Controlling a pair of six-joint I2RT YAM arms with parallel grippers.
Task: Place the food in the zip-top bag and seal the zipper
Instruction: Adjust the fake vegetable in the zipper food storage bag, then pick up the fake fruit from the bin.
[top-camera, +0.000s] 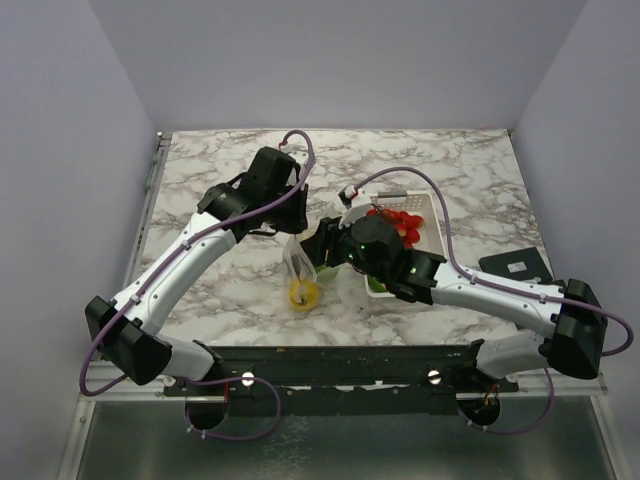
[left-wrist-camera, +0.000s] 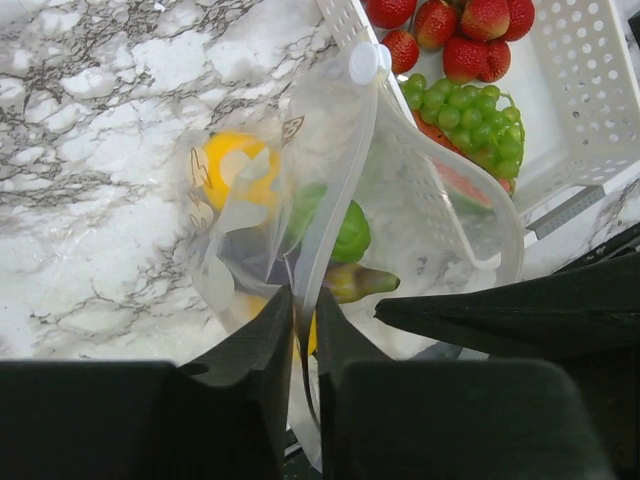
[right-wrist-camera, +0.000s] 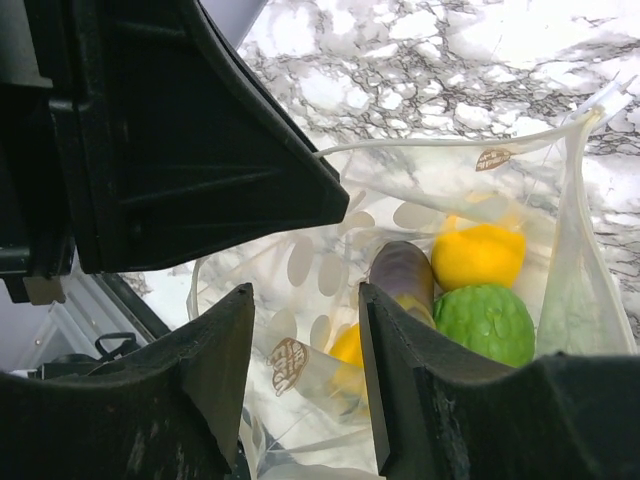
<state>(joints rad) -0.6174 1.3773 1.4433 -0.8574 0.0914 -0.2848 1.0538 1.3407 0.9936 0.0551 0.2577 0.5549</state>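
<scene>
We found the clear, white-dotted plastic zip-top bag (top-camera: 300, 262) on the marbled table (top-camera: 480, 170), just beside the white slotted plastic basket (top-camera: 425, 203). The left gripper (left-wrist-camera: 303, 312) was clamped on its whitish zipper strip (left-wrist-camera: 340, 190). The right gripper (right-wrist-camera: 305, 310) had its jaws apart, astride the dotted wall. A yellow toy fruit (right-wrist-camera: 478, 255) and a round green piece (right-wrist-camera: 485, 322) lay inside. Red toy strawberries (left-wrist-camera: 450, 40) and green grapes (left-wrist-camera: 455, 105) sat in the basket.
</scene>
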